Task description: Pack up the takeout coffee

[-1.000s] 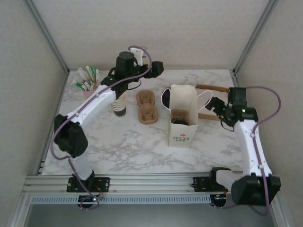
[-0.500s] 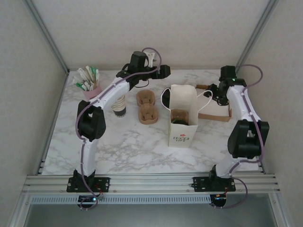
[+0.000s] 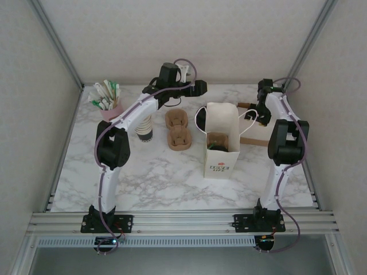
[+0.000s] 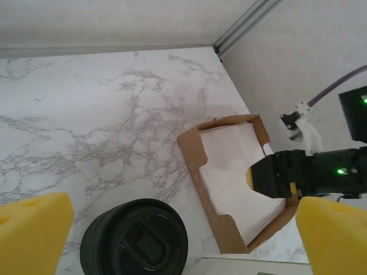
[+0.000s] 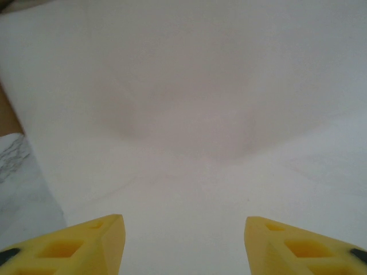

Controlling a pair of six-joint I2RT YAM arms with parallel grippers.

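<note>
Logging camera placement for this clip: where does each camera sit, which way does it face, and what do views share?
Top external: above and behind the arm bases, looking down on the marble table and paper bag; both arms show.
Left wrist: on the left arm, looking down at the napkin tray and a black lid; its yellow fingers stand wide apart.
Right wrist: on the right arm, close above white napkins; its yellow fingers at the bottom edge.
Shared: the left wrist view also catches the right hand over that tray.
</note>
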